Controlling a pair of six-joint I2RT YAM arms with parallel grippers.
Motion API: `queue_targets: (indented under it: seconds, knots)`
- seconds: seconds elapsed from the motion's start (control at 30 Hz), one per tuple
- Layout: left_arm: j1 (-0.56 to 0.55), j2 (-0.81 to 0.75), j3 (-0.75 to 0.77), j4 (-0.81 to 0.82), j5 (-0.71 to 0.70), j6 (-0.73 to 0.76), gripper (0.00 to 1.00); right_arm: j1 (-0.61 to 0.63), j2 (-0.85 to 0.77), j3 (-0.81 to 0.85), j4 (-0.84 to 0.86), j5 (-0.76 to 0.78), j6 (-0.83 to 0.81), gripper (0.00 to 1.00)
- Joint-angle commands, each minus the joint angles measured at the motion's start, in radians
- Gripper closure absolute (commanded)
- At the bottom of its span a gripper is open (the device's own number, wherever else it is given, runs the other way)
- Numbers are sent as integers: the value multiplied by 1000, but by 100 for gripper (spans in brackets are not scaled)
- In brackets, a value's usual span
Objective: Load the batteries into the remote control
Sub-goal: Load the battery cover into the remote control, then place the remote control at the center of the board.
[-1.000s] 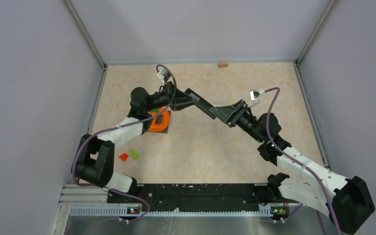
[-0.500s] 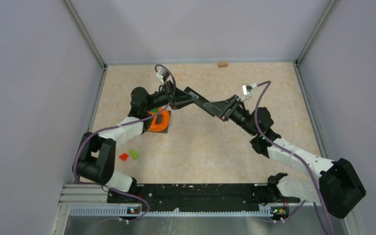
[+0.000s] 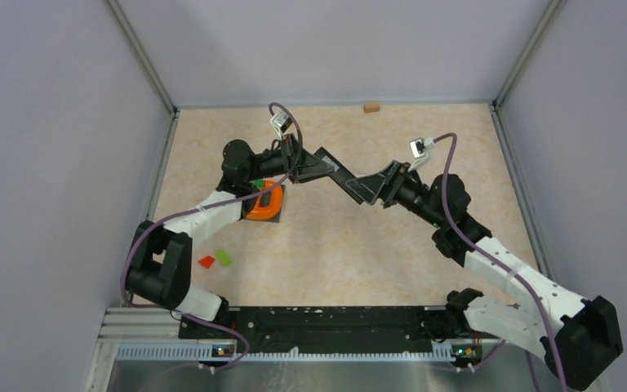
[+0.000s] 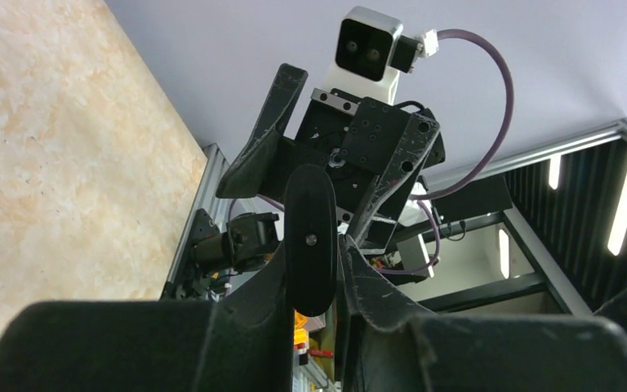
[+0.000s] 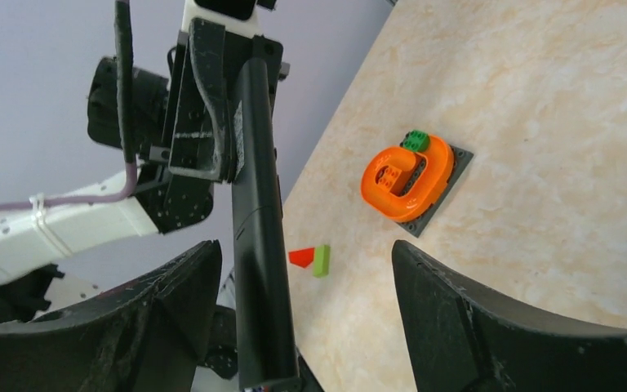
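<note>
The remote (image 3: 341, 173) spans the air between the left pincer (image 3: 304, 163) and the right pincer (image 3: 378, 186). On the surface (image 3: 351, 245), a ring (image 5: 392, 209) on its plate (image 5: 455, 163) lies below and left of the left pincer. Two small blocks (image 3: 224, 256) lie nearer that arm's base. Another block (image 3: 371, 106) sits beyond the right pincer, at the far edge.

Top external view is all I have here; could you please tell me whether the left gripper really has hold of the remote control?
Observer: Yes. The left wrist view shows the left gripper clamped on the black remote control, seen end on.
Operator: Thanks. Is the right gripper shut on the other end?
Observer: No. In its wrist view the right gripper is open, fingers spread either side of the remote control.
Operator: Any batteries visible?
Observer: None in any view. The right wrist view shows an orange ring on a grey plate, with a red block and a green block lying apart from it.
</note>
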Motion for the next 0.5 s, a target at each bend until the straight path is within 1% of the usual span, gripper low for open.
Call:
queue_targets:
  seconds: [0.0, 0.13, 0.2, 0.37, 0.47]
  knots:
    - [8, -1, 53, 40, 79, 54, 100, -14, -53, 87, -144, -93, -166, 21]
    - [8, -4, 50, 60, 135, 70, 100, -14, -22, 137, -195, -222, -242, 21]
    - [9, -8, 50, 71, 165, 77, 100, -13, 11, 164, -213, -285, -271, 23]
    - [6, -20, 49, 165, 240, 42, 100, -14, 96, 247, -267, -407, -313, 35]
    - [6, -29, 48, 171, 255, 46, 100, -14, 112, 267, -268, -470, -327, 42]
